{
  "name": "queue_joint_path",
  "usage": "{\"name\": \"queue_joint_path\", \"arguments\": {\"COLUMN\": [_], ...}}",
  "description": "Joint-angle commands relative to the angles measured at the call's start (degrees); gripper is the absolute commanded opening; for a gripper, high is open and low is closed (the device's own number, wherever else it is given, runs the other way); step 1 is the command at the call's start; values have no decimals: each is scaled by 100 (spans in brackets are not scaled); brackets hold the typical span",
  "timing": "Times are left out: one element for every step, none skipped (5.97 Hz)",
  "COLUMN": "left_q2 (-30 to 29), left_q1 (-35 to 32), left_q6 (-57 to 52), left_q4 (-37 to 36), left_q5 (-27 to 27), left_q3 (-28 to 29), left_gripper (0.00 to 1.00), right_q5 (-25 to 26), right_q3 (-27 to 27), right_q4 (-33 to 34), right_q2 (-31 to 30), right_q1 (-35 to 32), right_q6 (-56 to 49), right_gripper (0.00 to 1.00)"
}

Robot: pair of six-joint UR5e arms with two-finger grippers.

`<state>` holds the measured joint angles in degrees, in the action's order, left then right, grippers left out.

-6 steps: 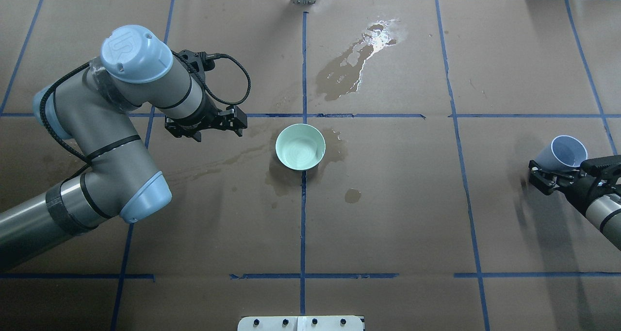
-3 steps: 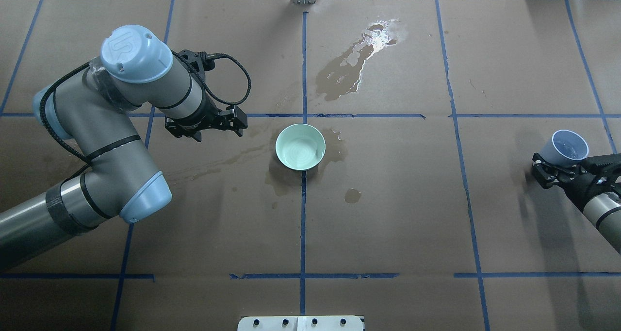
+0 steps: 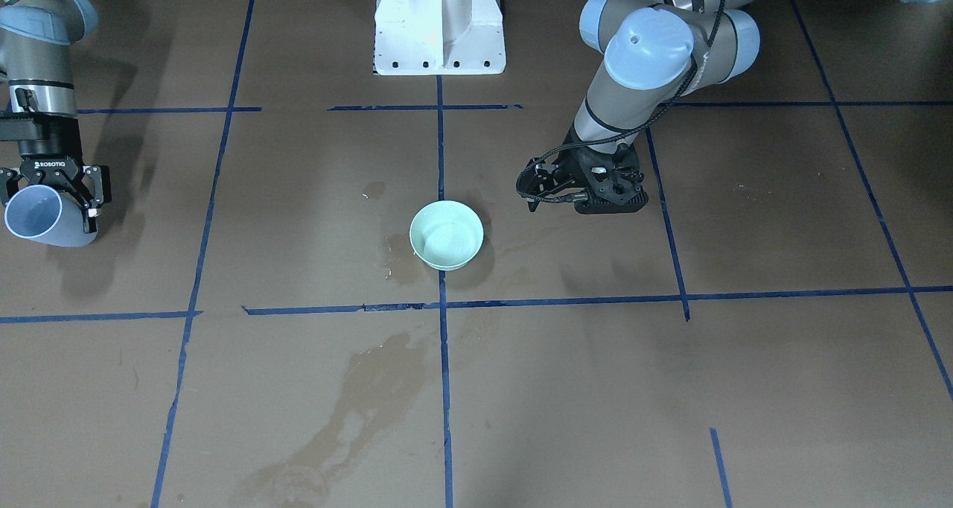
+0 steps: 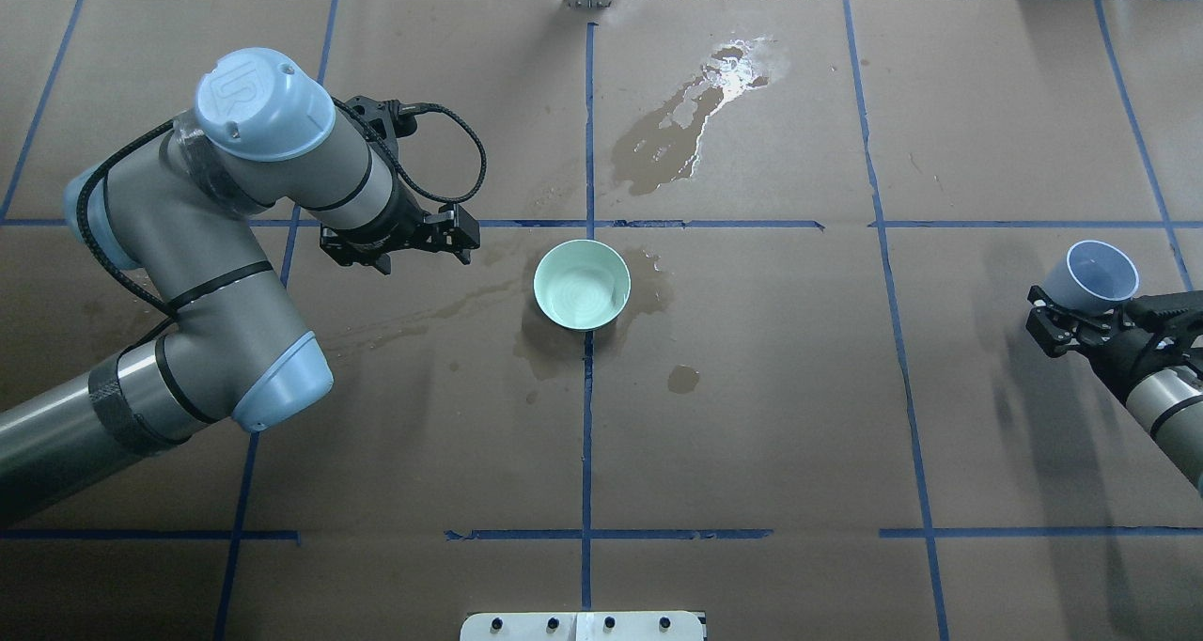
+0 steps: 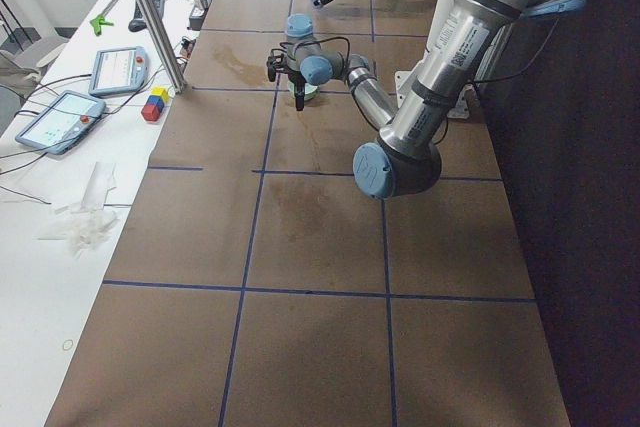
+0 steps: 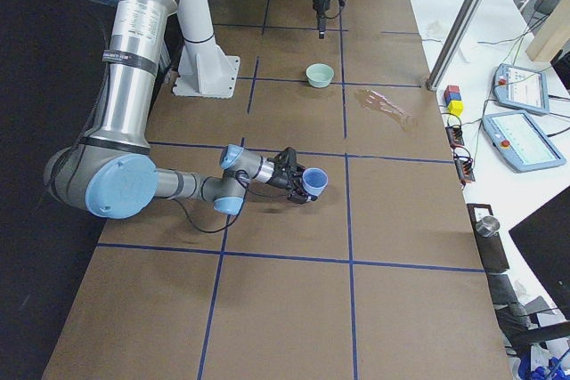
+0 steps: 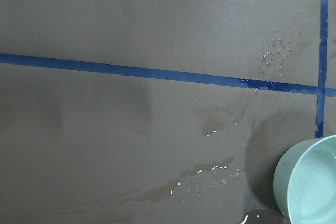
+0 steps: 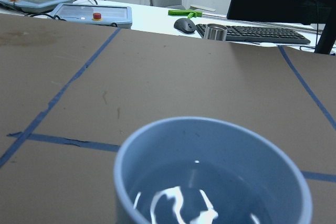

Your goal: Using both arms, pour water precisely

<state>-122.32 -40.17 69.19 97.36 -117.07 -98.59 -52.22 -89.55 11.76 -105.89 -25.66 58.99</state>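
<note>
clear water (image 8: 181, 203) glinting in blue cup (image 8: 220, 141)

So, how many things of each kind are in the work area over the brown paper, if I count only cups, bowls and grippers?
Cups: 1, the blue cup, held in the right gripper
Bowls: 1, the pale green bowl
Grippers: 2, the right gripper and the left gripper, which holds nothing
Total: 4
</note>
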Motion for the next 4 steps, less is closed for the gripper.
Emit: {"name": "queue_joint_path", "arguments": {"left_q2": [-3, -3, -11, -12], "left_q1": [0, 0, 0, 0], "left_q6": [7, -2, 7, 7], "left_q4": [2, -6, 2, -6], "left_q5": [0, 0, 0, 0], "left_q3": [-3, -3, -3, -3], "left_gripper": [100, 100, 100, 100], "right_q5": [10, 19, -7, -42], "right_q3": [-272, -343, -361, -352], "right_q4": [2, 2, 10, 80], "right_q2": [15, 337, 749, 1128], "right_q1": [-105, -323, -395, -378], "right_q6": [-1092, -2058, -2154, -2173], "right_gripper": [4, 6, 6, 5]}}
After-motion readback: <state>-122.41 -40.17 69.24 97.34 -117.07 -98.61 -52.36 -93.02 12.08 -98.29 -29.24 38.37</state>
